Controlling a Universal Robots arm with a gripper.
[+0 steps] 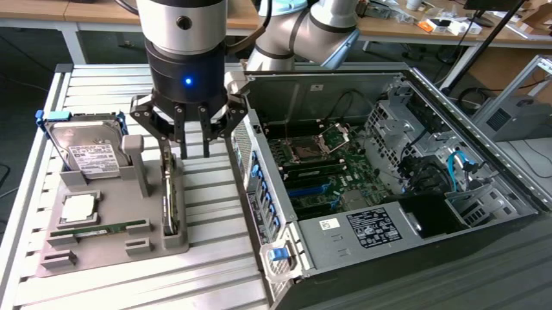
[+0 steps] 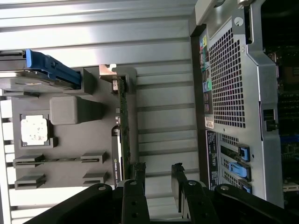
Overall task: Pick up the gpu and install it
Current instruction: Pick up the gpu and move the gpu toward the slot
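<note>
The gpu stands on its long edge in a slot along the side of the grey parts holder nearest the computer case. In the wrist view the gpu appears edge-on, a thin green board with its silver bracket at the far end. My gripper hangs above and beside the card's nearer half, open, with nothing between its fingers. From the wrist, the gripper sits slightly to the case side of the card, one fingertip close to the board's edge.
The holder also carries a hard drive with blue rails, a CPU and a RAM stick. The open computer case lies at the exterior view's right, motherboard exposed. Its perforated back panel is close beside the holder.
</note>
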